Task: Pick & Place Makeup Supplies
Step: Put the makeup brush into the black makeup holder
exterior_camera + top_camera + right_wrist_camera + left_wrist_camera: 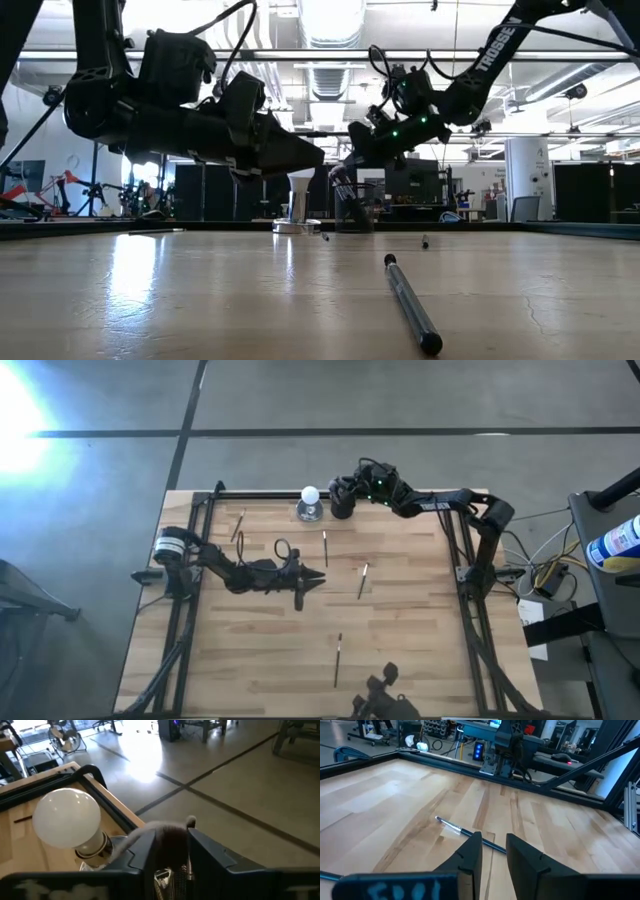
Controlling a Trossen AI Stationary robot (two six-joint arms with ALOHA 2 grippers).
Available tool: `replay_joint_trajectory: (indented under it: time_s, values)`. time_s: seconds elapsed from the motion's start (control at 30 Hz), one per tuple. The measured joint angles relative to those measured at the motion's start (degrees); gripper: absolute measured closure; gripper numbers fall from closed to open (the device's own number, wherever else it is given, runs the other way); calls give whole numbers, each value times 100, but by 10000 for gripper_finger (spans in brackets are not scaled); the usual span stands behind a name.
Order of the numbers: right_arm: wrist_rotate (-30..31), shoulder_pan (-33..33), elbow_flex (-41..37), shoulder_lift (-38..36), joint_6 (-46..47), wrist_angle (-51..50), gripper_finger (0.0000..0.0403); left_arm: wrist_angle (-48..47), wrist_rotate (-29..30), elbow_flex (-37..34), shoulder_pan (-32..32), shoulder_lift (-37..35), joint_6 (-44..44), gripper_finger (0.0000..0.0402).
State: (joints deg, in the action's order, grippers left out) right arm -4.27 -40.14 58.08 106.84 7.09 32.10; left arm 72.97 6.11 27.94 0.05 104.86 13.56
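On the pale wooden surface [250, 660], a thin dark-handled makeup brush [239, 526] is seen lying diagonally at upper left. The left end effector [312, 581] is held open at centre. Further slim brushes lie near-vertically at centre [325, 547], centre-right [363, 580] and lower centre [338, 659]. The right end effector [172, 851] is opening around a fluffy-headed brush [167, 837] above the small black cylindrical cup [341, 502], beside the white ball [310, 495].
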Motion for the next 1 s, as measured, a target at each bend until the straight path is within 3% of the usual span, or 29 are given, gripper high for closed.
replay_joint_trajectory:
  time_s: [0.2,0.37,0.53,0.6,0.8,1.0]
  values:
    - [88,0,42,-455,55,-736,258,-79,2,-21,64,0,48,325]
    - [113,181,-38,-1382,-787,-2770,276,-107,-23,-37,62,0,1,353]
    - [-1004,599,-362,-2212,-1897,-4870,307,-219,-119,-39,62,0,-21,387]
    - [-1034,781,-612,-2425,-2026,-5311,309,-256,-136,-39,62,0,-14,396]
    - [-1024,1212,-1415,-2563,-2363,-5252,279,-465,-255,66,59,0,22,399]
    - [-1032,1331,-1645,-2256,-2749,-4834,231,-898,-262,248,57,0,33,399]
